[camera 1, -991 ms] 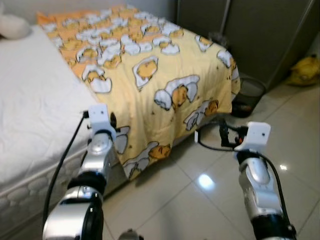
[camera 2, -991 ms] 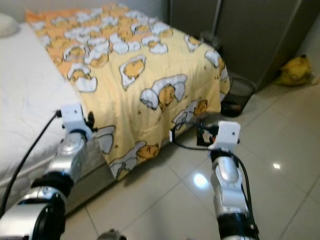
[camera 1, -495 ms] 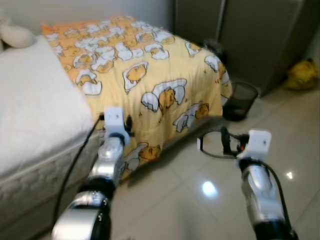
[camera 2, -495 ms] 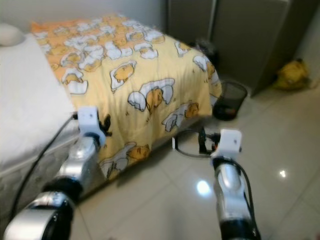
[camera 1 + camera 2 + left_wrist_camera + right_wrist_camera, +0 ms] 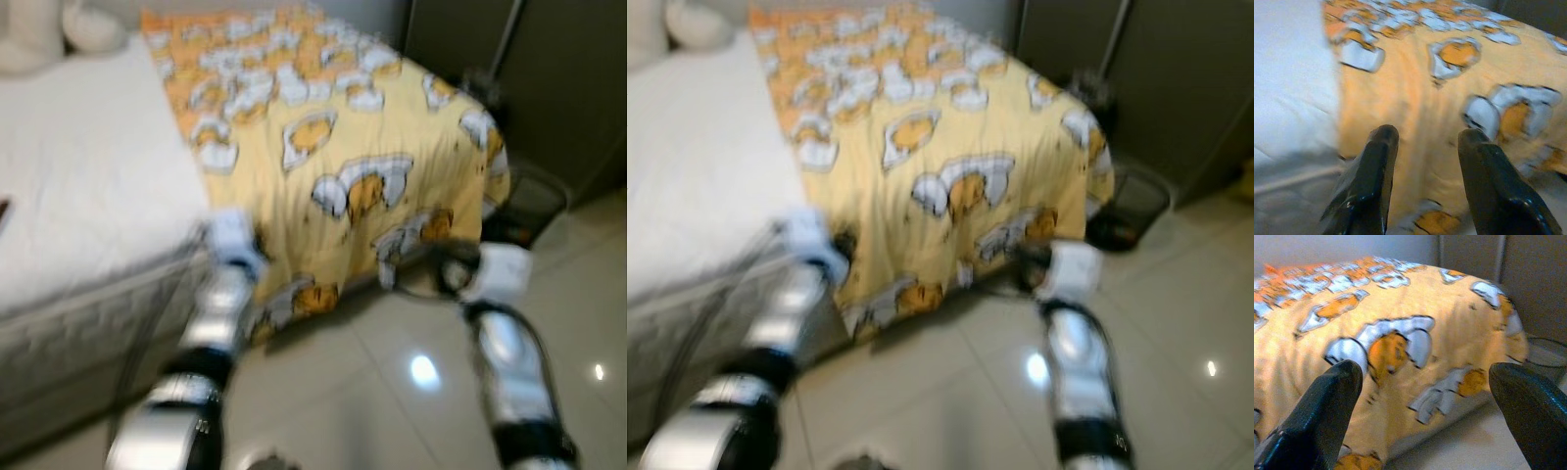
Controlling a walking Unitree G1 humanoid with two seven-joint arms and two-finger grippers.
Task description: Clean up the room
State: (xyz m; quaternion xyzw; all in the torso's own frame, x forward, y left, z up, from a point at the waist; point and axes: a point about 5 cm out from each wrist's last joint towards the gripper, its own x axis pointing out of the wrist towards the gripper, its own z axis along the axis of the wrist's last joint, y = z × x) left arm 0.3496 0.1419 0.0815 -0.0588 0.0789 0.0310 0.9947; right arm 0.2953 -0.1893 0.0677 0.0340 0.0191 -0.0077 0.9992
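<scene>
Quilt: the yellow quilt (image 5: pixel 362 147) printed with egg characters covers the foot half of the bed and hangs over its side to just above the tiled floor (image 5: pixel 392 411); the white mattress (image 5: pixel 88 196) beside it is bare
Left hand: left hand (image 5: pixel 1425 161) wide open, holding nothing, aimed at the quilt's hanging side
Right hand: right hand (image 5: pixel 1422 387) spread very wide, empty, facing the quilt's corner
Risk: I judge that while the views are this blurred a reach could miss the quilt's edge, or the fingers could snag the fabric
Risk nearby: the mesh wastebasket (image 5: pixel 534 201) stands close to the quilt's corner and could be knocked over
Hard to make out: pale shapes at the bed's head (image 5: pixel 59 24), wastebasket contents
</scene>
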